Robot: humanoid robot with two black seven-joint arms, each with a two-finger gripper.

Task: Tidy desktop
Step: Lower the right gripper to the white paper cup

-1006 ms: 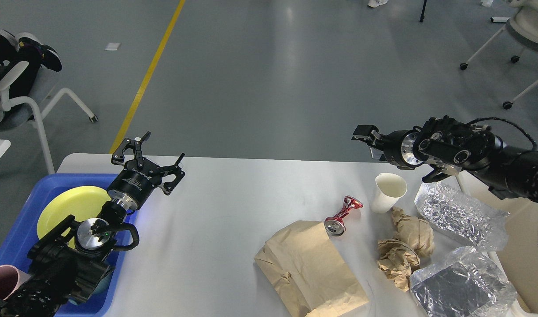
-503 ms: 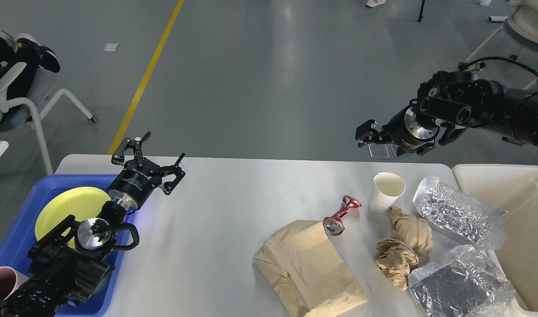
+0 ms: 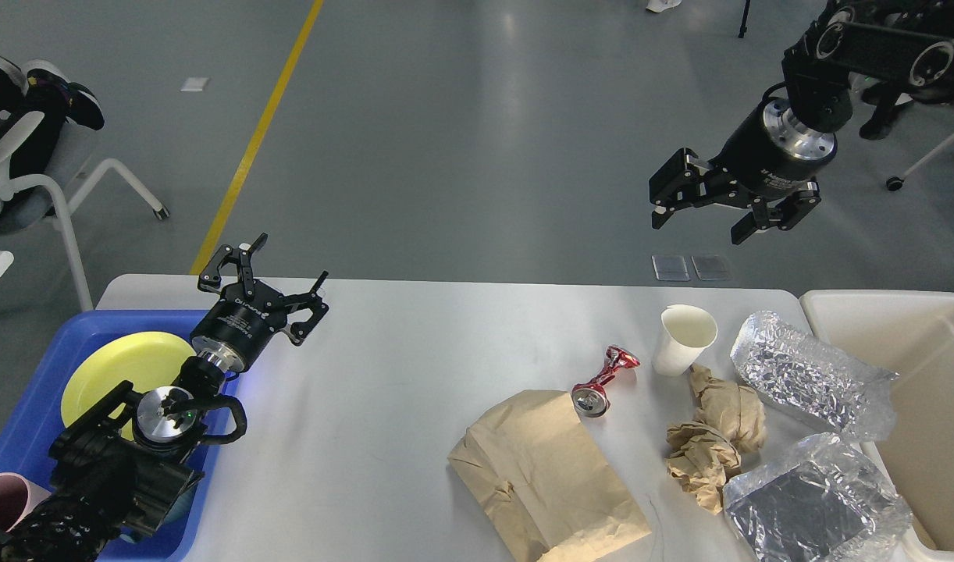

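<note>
The desktop point(image 3: 383, 367) spreads wide and pale, rounded at its far corners. At nine o'clock sits a blue tray point(image 3: 32, 406). Toward four o'clock lies a flat brown paper bag point(image 3: 547, 476), a crushed red can point(image 3: 602, 382) touching its far corner. Just beyond stands a white paper cup point(image 3: 684, 339), upright. Crumpled brown paper point(image 3: 715, 437) lies beside it, left of two foil-lined bags point(image 3: 809, 382) at three and four o'clock.

Bright, even overhead light fills the scene. Pale glare streaks the grey floor point(image 3: 516, 94), and the white surface point(image 3: 383, 406) shows a soft sheen. Shadows are faint and short. The crinkled foil point(image 3: 813, 382) sparkles. Focus is sharp throughout, with little edge distortion.
</note>
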